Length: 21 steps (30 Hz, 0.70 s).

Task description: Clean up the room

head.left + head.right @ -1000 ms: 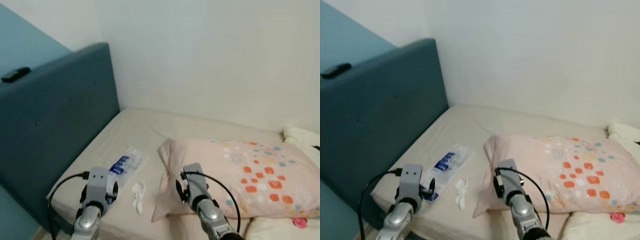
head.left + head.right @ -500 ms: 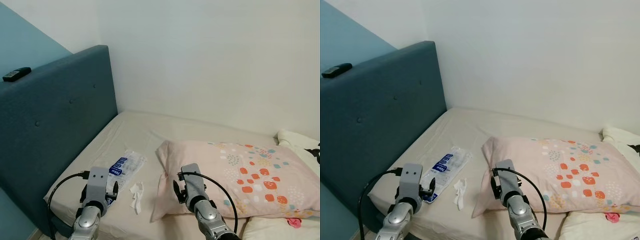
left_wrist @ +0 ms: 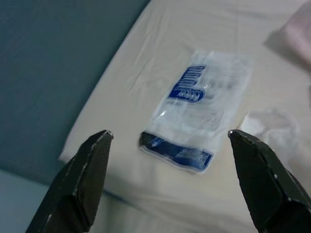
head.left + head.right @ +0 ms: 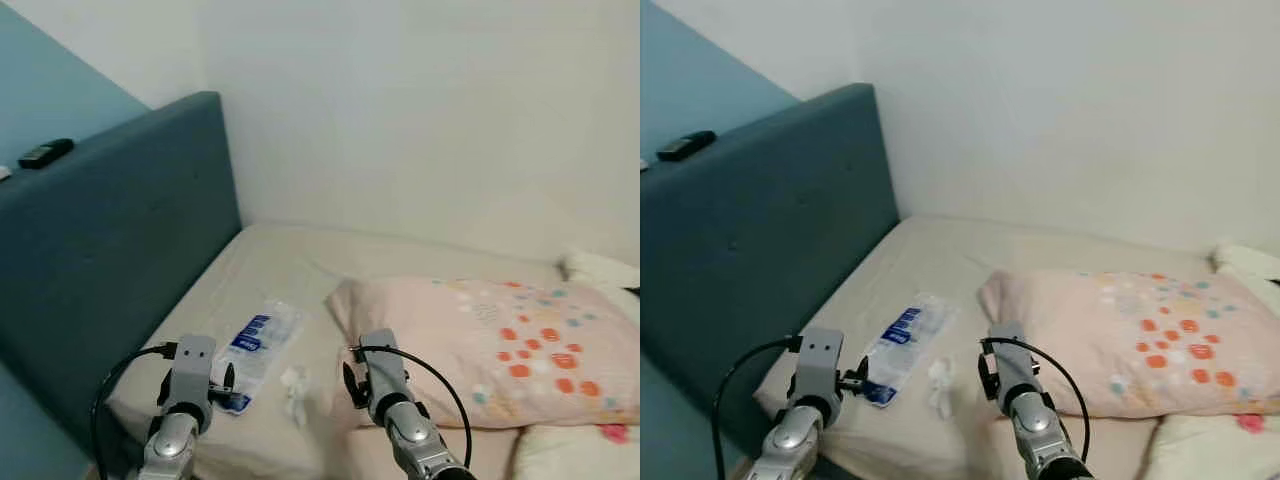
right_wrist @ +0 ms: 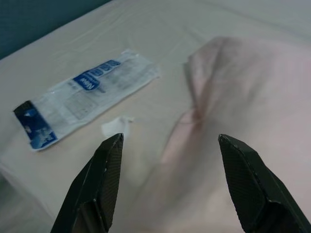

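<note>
Above bed [image 4: 300, 260]; left gripper [image 3: 170, 145] jaws wide apart over plastic packet [image 3: 197, 109]; right gripper [image 5: 167, 145] likewise, empty.

We see a teal headboard [image 4: 120, 250], a beige bed [image 4: 290, 260], a pink pillow [image 4: 500, 345] with orange and teal spots, a clear wrapper [image 3: 197, 114] printed blue, and perhaps white tissue [image 4: 295, 385].

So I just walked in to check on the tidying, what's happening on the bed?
Nothing is held yet. The robot stands at the bed with both arms raised. The left gripper is open over a clear plastic wrapper with blue print, lying flat near the headboard. The right gripper is open above the pillow's left end, with a small crumpled tissue off to the left.
</note>
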{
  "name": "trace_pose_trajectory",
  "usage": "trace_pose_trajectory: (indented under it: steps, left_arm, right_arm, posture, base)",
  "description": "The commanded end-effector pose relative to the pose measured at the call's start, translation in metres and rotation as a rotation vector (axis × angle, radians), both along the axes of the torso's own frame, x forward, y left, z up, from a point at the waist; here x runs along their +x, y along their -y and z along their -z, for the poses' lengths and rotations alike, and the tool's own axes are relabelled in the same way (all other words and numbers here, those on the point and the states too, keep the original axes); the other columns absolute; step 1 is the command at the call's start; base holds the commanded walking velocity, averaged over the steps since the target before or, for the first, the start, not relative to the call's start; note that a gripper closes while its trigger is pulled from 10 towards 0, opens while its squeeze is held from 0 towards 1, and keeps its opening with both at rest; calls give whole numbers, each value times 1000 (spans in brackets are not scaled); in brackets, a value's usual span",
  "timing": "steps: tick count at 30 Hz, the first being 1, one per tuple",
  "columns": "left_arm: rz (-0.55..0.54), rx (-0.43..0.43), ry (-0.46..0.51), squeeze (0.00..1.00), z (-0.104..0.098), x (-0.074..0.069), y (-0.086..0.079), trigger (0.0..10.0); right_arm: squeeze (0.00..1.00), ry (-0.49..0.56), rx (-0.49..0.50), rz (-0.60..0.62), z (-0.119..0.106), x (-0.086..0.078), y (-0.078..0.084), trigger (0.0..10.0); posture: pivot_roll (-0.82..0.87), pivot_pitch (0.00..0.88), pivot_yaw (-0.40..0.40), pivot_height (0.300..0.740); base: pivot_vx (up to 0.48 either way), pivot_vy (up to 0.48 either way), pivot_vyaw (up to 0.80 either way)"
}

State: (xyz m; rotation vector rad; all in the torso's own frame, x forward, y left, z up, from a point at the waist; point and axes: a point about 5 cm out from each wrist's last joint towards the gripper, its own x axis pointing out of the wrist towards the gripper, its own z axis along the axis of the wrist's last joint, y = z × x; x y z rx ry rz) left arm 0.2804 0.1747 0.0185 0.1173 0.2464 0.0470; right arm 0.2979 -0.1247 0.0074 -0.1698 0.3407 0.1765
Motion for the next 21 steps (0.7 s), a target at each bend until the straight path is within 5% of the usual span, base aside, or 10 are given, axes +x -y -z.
trace_pose_trajectory:
  steps: [1,21]
  left_arm:
    - [-2,9,0,0,0,0,-4,10000]
    - [-2,14,-1,0,0,0,-5,10000]
  right_arm:
    - [0,2,16,11,0,0,0,10000]
    - [0,-3,20,15,1,-1,0,10000]
  posture:
    - [14,0,3,740]
    - [19,0,4,740]
  base:
    - [0,349,0]
    - [0,340,0]
